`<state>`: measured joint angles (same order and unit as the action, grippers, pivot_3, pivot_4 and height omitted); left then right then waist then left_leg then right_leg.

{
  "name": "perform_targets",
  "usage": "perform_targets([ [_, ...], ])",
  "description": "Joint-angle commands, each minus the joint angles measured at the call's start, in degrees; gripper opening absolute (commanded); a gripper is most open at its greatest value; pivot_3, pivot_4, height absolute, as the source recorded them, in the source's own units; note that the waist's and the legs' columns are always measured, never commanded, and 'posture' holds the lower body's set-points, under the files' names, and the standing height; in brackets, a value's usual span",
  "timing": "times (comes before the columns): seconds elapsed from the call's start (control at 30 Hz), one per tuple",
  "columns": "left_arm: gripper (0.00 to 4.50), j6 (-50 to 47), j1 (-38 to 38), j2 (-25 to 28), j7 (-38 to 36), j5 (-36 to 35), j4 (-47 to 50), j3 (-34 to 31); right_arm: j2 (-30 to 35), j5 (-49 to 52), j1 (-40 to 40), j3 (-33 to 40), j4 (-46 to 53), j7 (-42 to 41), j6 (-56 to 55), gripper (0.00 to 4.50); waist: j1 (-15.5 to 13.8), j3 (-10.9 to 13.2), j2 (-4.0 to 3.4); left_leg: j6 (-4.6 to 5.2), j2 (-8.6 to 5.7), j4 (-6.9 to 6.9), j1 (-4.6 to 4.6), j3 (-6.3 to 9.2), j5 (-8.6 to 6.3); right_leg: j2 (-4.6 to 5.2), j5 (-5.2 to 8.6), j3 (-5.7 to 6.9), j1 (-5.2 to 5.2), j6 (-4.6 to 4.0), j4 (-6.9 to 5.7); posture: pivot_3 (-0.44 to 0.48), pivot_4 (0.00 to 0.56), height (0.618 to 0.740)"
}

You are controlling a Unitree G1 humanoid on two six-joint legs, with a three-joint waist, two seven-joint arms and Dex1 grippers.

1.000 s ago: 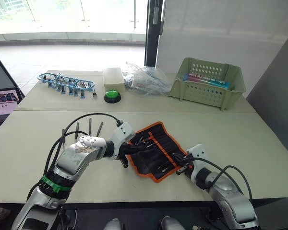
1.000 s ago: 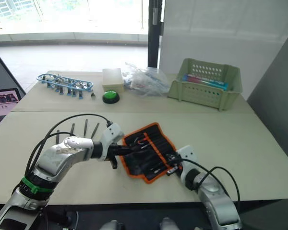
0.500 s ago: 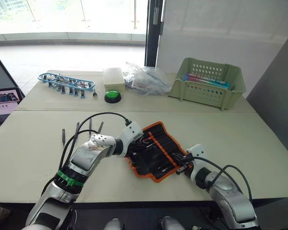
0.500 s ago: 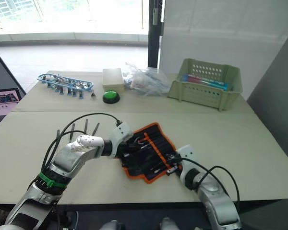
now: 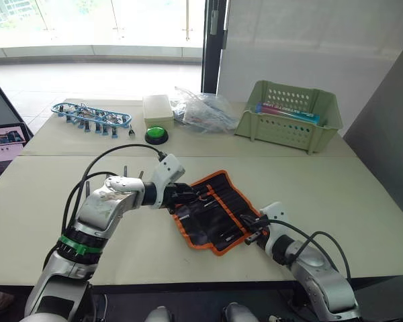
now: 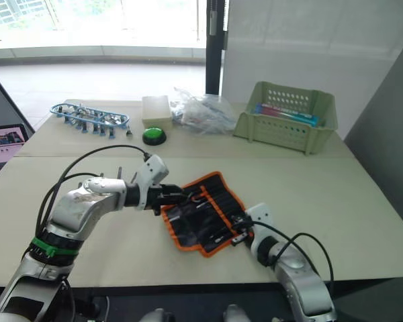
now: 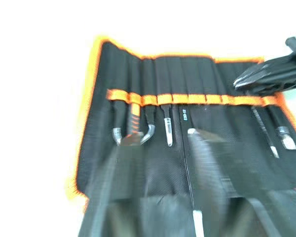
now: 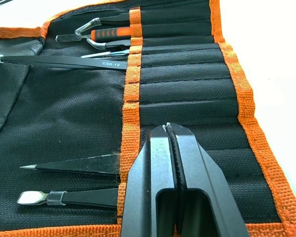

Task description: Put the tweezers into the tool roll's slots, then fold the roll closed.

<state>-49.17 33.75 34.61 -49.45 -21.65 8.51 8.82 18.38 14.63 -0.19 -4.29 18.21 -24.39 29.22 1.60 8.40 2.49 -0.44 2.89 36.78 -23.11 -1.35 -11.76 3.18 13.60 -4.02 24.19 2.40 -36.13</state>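
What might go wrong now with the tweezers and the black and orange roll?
The long tweezers sits only partly in its slot of the tool roll, so it may slip out at folding. The loose tweezers on the table lie right behind the left arm, whose cable might knock them away.

Tool roll open at table front-centre, basket behind to right, clip rack far left, button btwn them.

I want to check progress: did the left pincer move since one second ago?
Yes. The left pincer moved away from the robot, toward the green button, over the tool roll.
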Motion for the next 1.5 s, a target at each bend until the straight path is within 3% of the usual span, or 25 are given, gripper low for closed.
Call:
perform_targets([
  [0.03,3.17,-0.7,-2.8,0.9,-0.4,-1.6,3.4,-1.3,-0.6,-0.7,1.5,-2.4,-1.4,0.2,1.8,0.0,0.0,0.0,0.01,0.0,0.0,0.0,0.0,0.0,0.0,0.0,0.0,0.0,-0.01,0.0,0.0,0.0,0.15,0.738],
  [0.1,3.8,-0.5,-4.3,0.7,0.0,-1.7,3.8,-1.2,-0.8,-0.8,1.5,-2.5,-1.5,0.2,1.7,0.0,-0.1,0.0,0.02,0.0,0.0,0.0,0.0,0.0,0.0,0.0,0.0,0.01,-0.01,0.01,0.0,0.0,0.15,0.738],
  [0.6,3.8,11.9,-8.7,-2.9,3.2,8.9,-4.9,7.4,-0.8,-0.8,1.3,-2.4,-1.8,0.2,1.5,0.0,0.0,0.0,0.05,0.0,0.02,0.03,0.09,0.03,0.0,-0.04,0.0,-0.02,-0.06,-0.01,-0.04,0.0,0.15,0.738],
  [0.67,2.89,12.9,-8.9,-3.1,3.0,9.5,-5.8,7.4,-0.8,-0.8,1.3,-2.4,-1.8,0.2,1.4,0.0,0.0,0.0,0.05,0.0,0.02,0.03,0.13,0.03,0.0,-0.04,0.0,-0.01,-0.09,-0.01,-0.04,0.0,0.15,0.738],
  [0.97,0.01,14.0,-10.3,-2.4,1.8,10.2,-5.9,6.5,-0.9,-0.9,1.3,-2.5,-1.9,0.3,1.3,0.0,0.1,-0.1,0.03,0.0,0.02,0.03,0.22,0.03,0.0,-0.03,0.01,-0.02,-0.17,-0.01,-0.04,0.0,0.15,0.738],
  [1.5,0.01,14.8,-6.1,2.0,-5.8,4.8,-8.6,-0.1,-0.8,-0.9,0.7,-2.9,-2.5,0.3,1.2,0.0,1.1,-0.1,0.04,0.0,0.06,0.02,0.16,0.03,0.0,-0.08,0.01,-0.01,-0.06,-0.02,-0.08,0.0,0.15,0.738],
])
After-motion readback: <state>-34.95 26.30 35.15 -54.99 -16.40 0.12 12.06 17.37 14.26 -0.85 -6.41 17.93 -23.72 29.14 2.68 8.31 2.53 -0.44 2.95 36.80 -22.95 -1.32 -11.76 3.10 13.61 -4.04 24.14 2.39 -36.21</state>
